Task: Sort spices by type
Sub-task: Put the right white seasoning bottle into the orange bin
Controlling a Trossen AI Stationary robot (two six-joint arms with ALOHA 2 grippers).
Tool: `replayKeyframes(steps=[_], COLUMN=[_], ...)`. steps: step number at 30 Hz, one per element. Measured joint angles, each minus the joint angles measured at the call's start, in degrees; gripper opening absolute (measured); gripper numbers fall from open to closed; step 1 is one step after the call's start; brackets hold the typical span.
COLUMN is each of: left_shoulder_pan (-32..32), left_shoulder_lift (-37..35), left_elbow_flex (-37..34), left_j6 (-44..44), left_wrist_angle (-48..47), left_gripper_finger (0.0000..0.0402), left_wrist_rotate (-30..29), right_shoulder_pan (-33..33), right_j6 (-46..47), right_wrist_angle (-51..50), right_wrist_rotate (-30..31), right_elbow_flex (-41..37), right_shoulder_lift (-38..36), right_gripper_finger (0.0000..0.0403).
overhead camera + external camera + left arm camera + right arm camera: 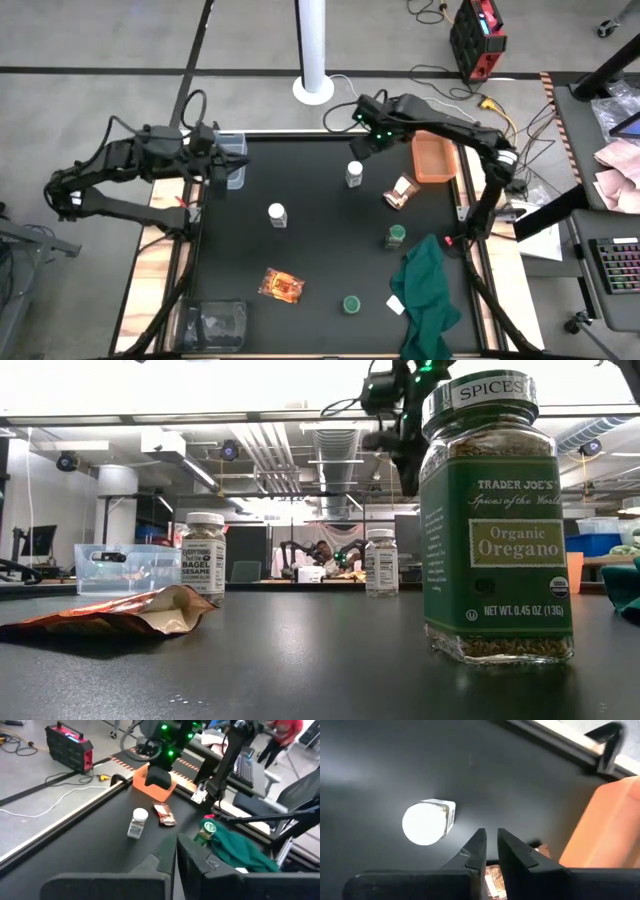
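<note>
White-capped clear glass jar (354, 174) stands upright mid-table just below the right gripper (362, 143), offset to one side of its nearly closed, empty fingers (478, 851); left arm far.

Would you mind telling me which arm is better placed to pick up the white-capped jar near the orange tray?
The right. The right gripper hovers just beyond that white-capped jar, jaws nearly closed, beside the orange tray. The left gripper waits at the table's far left edge by a clear bin.
</note>
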Motion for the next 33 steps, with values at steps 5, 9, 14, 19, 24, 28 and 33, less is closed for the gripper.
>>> replayKeyframes(steps=[5,9,14,19,24,28,33], left_shoulder_pan=[0.0,0.0,0.1,0.1,0.1,0.1,0.1], left_shoulder_lift=[2.0,3.7,5.3,6.7,7.4,7.3,6.6], left_elbow_flex=[-0.4,-0.3,1.2,2.8,4.4,5.0,5.5], left_j6=[0.2,-0.1,-4.3,-2.9,-0.4,0.5,0.3], left_wrist_angle=[-0.4,-1.0,-4.6,-7.2,-7.7,-8.6,-9.9], left_gripper_finger=[0.0000,0.0000,0.0000,0.0000,0.0000,0.0000,0.0000], left_wrist_rotate=[-2.8,-5.0,-11.8,-16.1,-19.3,-20.3,-20.4], right_shoulder_pan=[0.0,0.0,1.0,1.6,1.8,2.6,3.2], right_j6=[0.1,0.1,-1.4,-0.5,2.8,3.6,3.8], right_wrist_angle=[0.2,-0.3,-1.3,-0.9,0.5,2.4,4.6], right_wrist_rotate=[-2.1,-5.4,-7.5,-7.5,-9.4,-9.5,-9.7], right_elbow_flex=[1.5,2.3,2.6,2.6,2.6,2.6,2.5], right_shoulder_lift=[2.7,4.1,4.1,4.0,5.1,6.7,8.1], right_gripper_finger=[0.0038,0.0039,0.0065,0.0134,0.0224,0.0286,0.0337])
